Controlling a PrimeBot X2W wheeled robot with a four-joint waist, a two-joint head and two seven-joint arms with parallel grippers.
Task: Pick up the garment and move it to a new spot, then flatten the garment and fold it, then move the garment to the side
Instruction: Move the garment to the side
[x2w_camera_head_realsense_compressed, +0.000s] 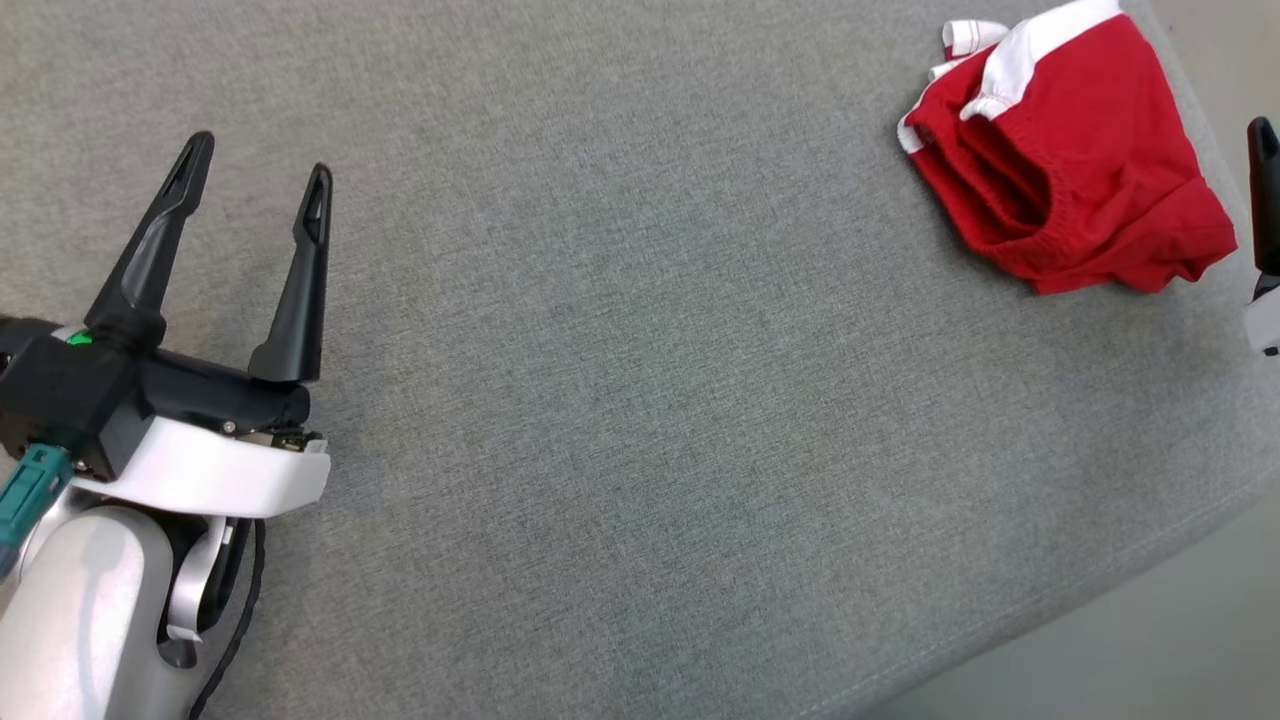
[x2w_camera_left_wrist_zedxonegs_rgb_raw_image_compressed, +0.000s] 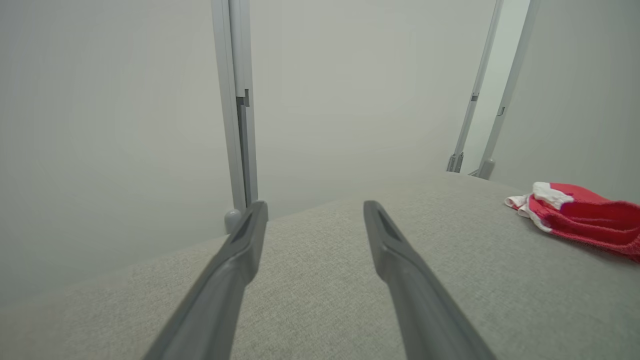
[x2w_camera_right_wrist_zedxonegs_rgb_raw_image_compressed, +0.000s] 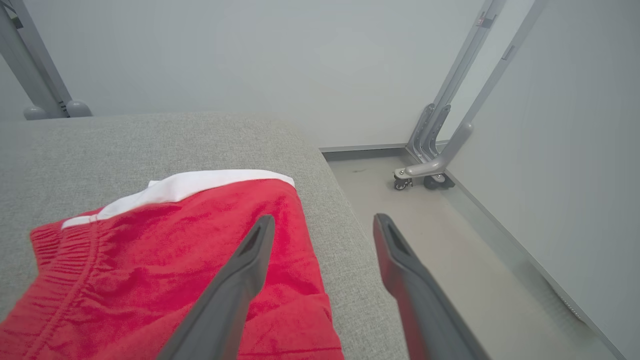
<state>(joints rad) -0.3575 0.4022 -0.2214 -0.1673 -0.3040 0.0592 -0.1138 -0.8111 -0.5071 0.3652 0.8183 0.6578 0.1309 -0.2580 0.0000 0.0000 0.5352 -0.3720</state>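
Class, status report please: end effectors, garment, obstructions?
Left end effector open. Right end effector open, by shorts. Shorts at cushion edge. Nothing in the way.

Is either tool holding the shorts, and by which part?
Nothing is held. Left tool and right tool stand open; the shorts lie free on the cushion.

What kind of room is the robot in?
Probably a robot test booth, not a home: plain pale panels on a wheeled metal frame, a big grey cloth-covered table, and one pair of red shorts lying on it.
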